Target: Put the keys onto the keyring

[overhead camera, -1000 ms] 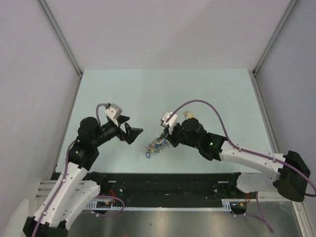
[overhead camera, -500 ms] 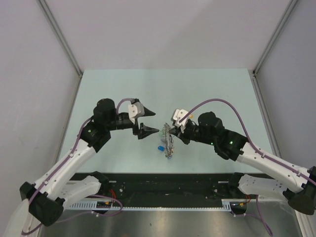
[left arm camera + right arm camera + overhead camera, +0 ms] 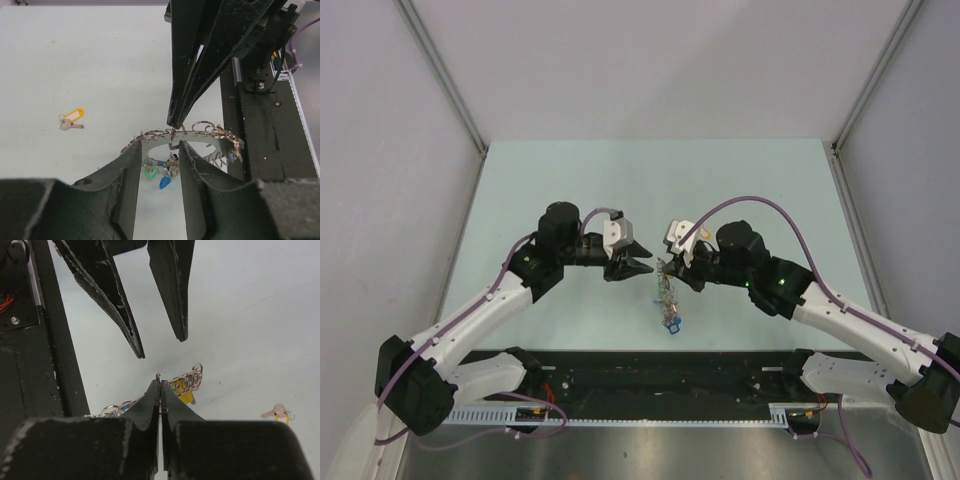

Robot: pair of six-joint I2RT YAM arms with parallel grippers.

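I hold the keyring [image 3: 215,131] clamped in my right gripper [image 3: 160,382], lifted for access. My left gripper [image 3: 160,145] is just short of its rim, fingers apart.

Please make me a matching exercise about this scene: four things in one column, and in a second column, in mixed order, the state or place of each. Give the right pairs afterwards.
Things
1. right hand
2. left hand
3. small silver key with a yellow plastic tag
4. large round grey metal keyring

States or places
A. lies alone on the pale green table
B. hangs in the air, held at its edge
C. fingers apart
D. fingers closed on metal

Pairs: 1-D, 2-C, 3-A, 4-B
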